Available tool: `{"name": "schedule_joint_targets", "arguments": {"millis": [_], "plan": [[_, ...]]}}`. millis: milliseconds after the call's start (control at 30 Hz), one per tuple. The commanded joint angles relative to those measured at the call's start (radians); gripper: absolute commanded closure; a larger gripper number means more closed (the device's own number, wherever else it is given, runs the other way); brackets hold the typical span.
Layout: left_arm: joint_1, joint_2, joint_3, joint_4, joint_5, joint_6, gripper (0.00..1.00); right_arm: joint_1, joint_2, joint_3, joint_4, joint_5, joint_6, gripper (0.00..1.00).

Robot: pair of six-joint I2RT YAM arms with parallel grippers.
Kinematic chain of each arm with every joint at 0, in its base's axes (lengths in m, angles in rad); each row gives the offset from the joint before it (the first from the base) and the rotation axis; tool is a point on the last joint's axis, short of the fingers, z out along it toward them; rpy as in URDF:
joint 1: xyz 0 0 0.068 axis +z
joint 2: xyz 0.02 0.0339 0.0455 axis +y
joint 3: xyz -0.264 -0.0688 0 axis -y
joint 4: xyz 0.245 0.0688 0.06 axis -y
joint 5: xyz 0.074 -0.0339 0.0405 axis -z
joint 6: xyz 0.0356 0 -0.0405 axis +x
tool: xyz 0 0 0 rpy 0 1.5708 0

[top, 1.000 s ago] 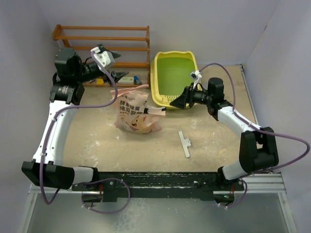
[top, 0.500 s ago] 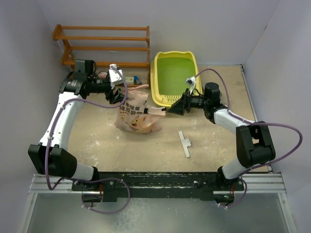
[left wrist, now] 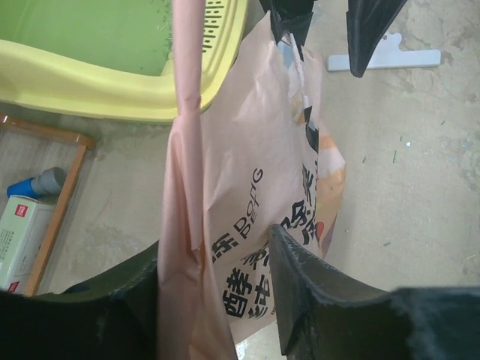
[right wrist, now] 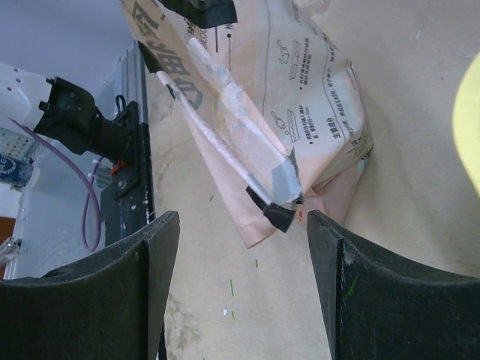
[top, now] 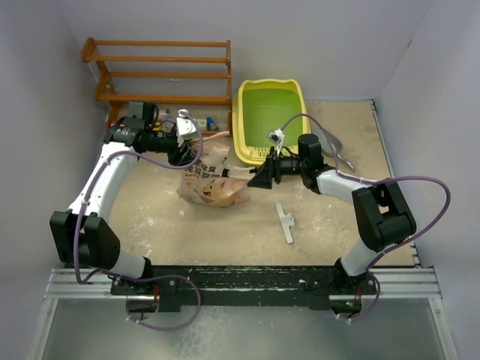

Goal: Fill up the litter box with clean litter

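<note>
The left tool [left wrist: 214, 247] straddles the bag [left wrist: 247, 165]'s top, grip uncertain, while the right tool [right wrist: 241, 217], jaws spread, should pinch the facing taped corner [right wrist: 281, 187] squarely, the litter box [left wrist: 90, 86] lying just beyond both.

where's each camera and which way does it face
Top external: above and behind the arm bases, looking down on the table; left arm, right arm, bag and litter box show.
Left wrist: on its arm, looks along the left fingers at the bag.
Right wrist: on its arm, looks between the right fingers at the bag's corner.
All three see the bag.
</note>
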Motion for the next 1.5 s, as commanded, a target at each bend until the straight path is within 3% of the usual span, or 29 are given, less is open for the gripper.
{"name": "schedule_joint_targets", "arguments": {"millis": [0, 133, 200, 267, 333, 367, 500, 667, 833, 967, 1100, 1367, 1467], "plan": [[-0.011, -0.049, -0.04, 0.093, 0.046, -0.002, 0.54, 0.021, -0.022, 0.011, 0.034, 0.014, -0.062, 0.3], [-0.018, -0.07, -0.081, 0.19, 0.015, -0.055, 0.81, 0.032, -0.008, 0.039, 0.042, -0.005, -0.065, 0.33], [-0.019, -0.068, -0.089, 0.208, -0.013, -0.069, 0.96, 0.045, 0.001, 0.062, 0.003, -0.022, -0.089, 0.43], [-0.02, -0.066, -0.089, 0.229, -0.056, -0.092, 1.0, 0.068, -0.003, 0.065, -0.018, -0.008, -0.113, 0.65], [-0.021, -0.08, -0.095, 0.269, -0.082, -0.127, 1.0, 0.094, -0.01, 0.087, -0.115, 0.05, -0.179, 0.93], [-0.022, -0.095, -0.104, 0.297, -0.084, -0.142, 1.0, 0.108, -0.014, 0.101, -0.169, 0.086, -0.21, 1.0], [-0.074, -0.17, -0.182, 0.513, -0.161, -0.254, 1.0, 0.177, -0.093, 0.069, -0.222, 0.407, -0.255, 1.0], [-0.255, -0.18, -0.195, 0.66, -0.354, -0.224, 1.0, 0.258, -0.215, 0.058, -0.294, 0.814, -0.304, 1.0], [-0.378, -0.111, -0.136, 0.765, -0.512, -0.171, 1.0, 0.274, -0.305, 0.047, -0.302, 1.033, -0.317, 1.0], [-0.391, -0.106, -0.156, 0.861, -0.6, -0.136, 1.0, 0.276, -0.357, 0.045, -0.342, 1.09, -0.336, 1.0], [-0.389, -0.175, -0.287, 1.053, -0.701, -0.136, 1.0, 0.277, -0.441, -0.017, -0.352, 1.135, -0.326, 1.0], [-0.389, -0.367, -0.561, 1.141, -0.774, -0.244, 0.99, 0.283, -0.59, -0.144, -0.428, 0.972, -0.222, 1.0], [-0.389, -0.469, -0.7, 1.246, -0.786, -0.305, 0.98, 0.287, -0.639, -0.199, -0.437, 0.943, -0.194, 1.0]]}}
